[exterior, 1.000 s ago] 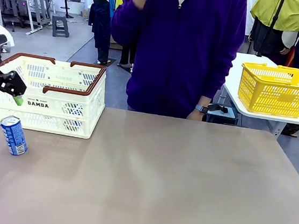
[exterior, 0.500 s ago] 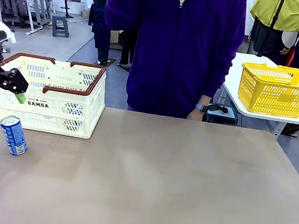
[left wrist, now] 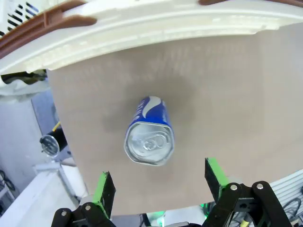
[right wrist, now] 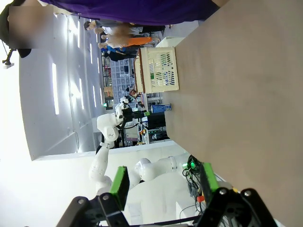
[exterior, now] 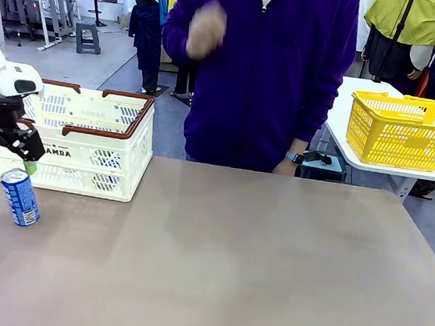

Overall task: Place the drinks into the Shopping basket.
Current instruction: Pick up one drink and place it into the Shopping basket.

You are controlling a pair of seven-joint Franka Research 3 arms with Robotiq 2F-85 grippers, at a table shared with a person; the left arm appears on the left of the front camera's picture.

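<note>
Blue aluminium, smooth and cylindrical, the drink can point(exterior: 20, 197) is standing upright on the matte grey-brown desk point(exterior: 229, 267) at its left side, just in front of the Shopping basket point(exterior: 86, 142) and apart from it. From the left wrist camera the can point(left wrist: 149, 134) is showing its round silver top with the pull tab, and white curved markings are running down its blue wall. Directly above it the left end effector point(exterior: 4, 156) is hanging with its jaws spread wide, the green pads point(left wrist: 105, 190) standing to either side of the can and gripping nothing. Behind it, the cream-white plastic basket is sitting on the desk, its slotted sides carrying a glossy dark brown rim and folded handles, with "DAMDA" printed along the front wall. Farther right, a person in a purple zip jacket point(exterior: 275, 67) is standing at the far edge of the desk, one hand point(exterior: 206, 29) raised and blurred at chest height. At the far right, a bright yellow mesh basket point(exterior: 407, 129) is resting on a separate white table. In its own wrist camera the right end effector point(right wrist: 163, 182) is holding its green-padded fingers partly apart, with nothing between them.
</note>
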